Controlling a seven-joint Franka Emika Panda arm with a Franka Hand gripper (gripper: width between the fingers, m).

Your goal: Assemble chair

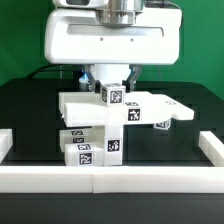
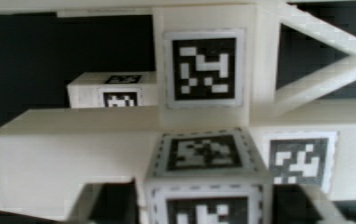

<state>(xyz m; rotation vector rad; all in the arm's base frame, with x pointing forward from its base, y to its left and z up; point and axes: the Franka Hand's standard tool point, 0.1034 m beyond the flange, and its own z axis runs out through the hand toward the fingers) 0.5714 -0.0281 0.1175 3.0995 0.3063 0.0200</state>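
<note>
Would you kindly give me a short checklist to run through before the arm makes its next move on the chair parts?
1. Small tagged block sits between the fingers of the tool: ok.
2. Tool firmly shut on that block: cannot tell, since the finger contact is not visible.
3. Flat slab beside the block looks level: ok.
4. Lower tagged pieces are clear of the tool: ok.
5. Gap between the lower tagged pieces and the border rail: cannot tell.
</note>
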